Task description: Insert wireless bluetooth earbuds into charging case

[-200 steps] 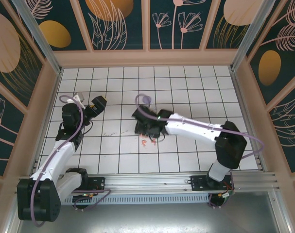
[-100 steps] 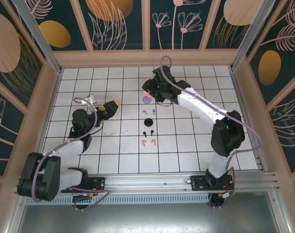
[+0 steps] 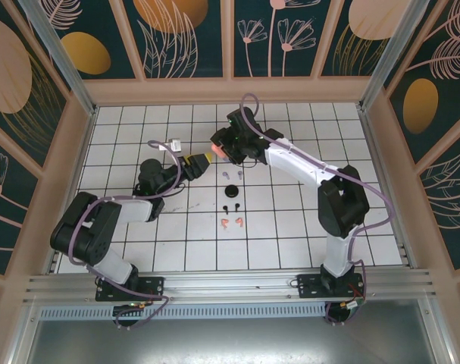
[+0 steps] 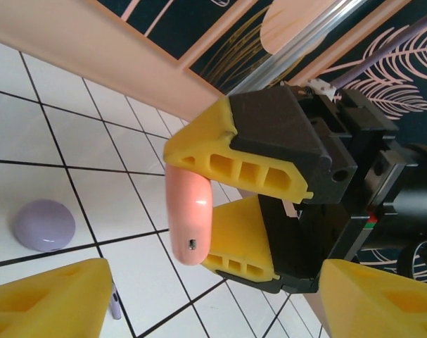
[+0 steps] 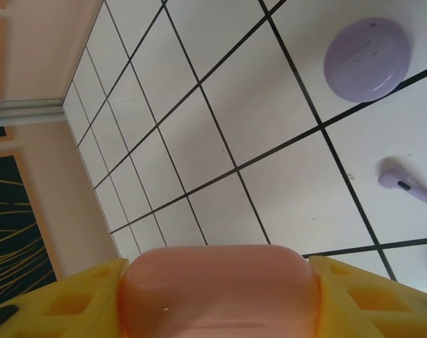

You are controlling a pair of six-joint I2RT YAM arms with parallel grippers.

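I'm working in what looks like a lab robot test cell: a white gridded tabletop (image 3: 290, 227) boxed in by panels (image 3: 192, 38) printed with leaves and flowers, aluminium extrusion rails (image 3: 230, 282) along the near edge, the left arm (image 3: 86, 231) and right arm (image 3: 339, 203) bolted there

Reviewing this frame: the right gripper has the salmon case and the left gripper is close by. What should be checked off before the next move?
1. Right gripper grip on the salmon case: ok, a finger is pressed on each side.
2. Left gripper ready to receive: ok, jaws wide, facing the case, not touching it.
3. Case lid open for insertion: not ok, it looks shut.
4. Salmon earbuds free to pick: ok, both lie on the table, apart from the arms.
5. Lavender case out of the way: ok, on the table, off to the side.
6. Lid side facing the left gripper: cannot tell.
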